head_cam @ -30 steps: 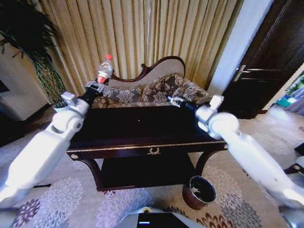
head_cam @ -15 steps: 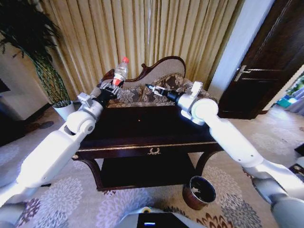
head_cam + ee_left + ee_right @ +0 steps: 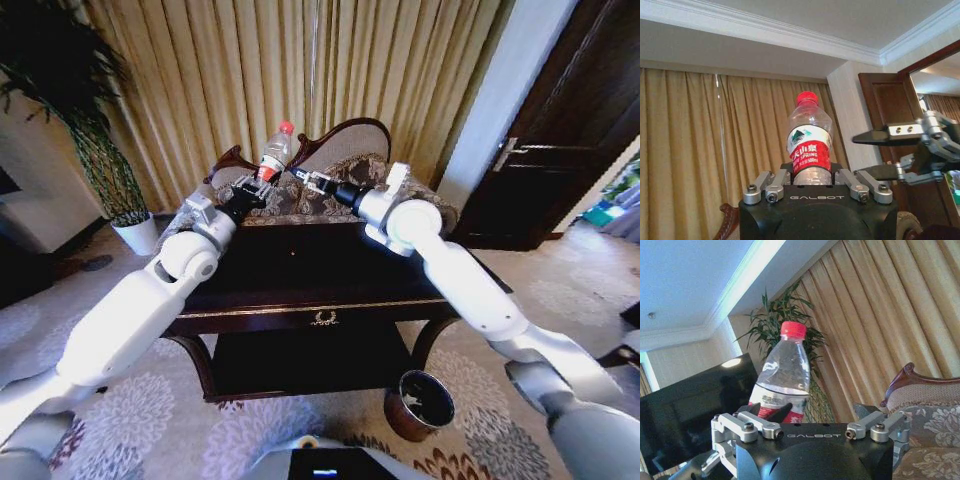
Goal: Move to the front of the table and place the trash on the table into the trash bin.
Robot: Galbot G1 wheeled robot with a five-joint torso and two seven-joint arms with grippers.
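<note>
Left tool (image 3: 252,192): raised over the far edge of the desk (image 3: 320,300), clamped on the lower body of a bottle (image 3: 276,150). We note the bottle as clear plastic, red cap, red-and-white label, held upright; the left wrist view shows it rising from between the tool's linkages.

Right tool (image 3: 303,178): raised just beside the bottle, pointing at it from the robot's right. Its fingers (image 3: 885,136) stand apart in the left wrist view, one above the other, not touching the bottle. The right wrist view shows the bottle close ahead of this tool.

Desk: dark glossy top, gold trim and emblem on the front edge, lower shelf beneath. We see a tiny orange scrap (image 3: 293,252) on the top, near the middle.

Bin (image 3: 420,404): reddish-brown, round, on the carpet by the desk's front right leg.

Behind the desk: patterned sofa (image 3: 345,185), gold curtains (image 3: 300,70). Plant (image 3: 70,90) at far left.
</note>
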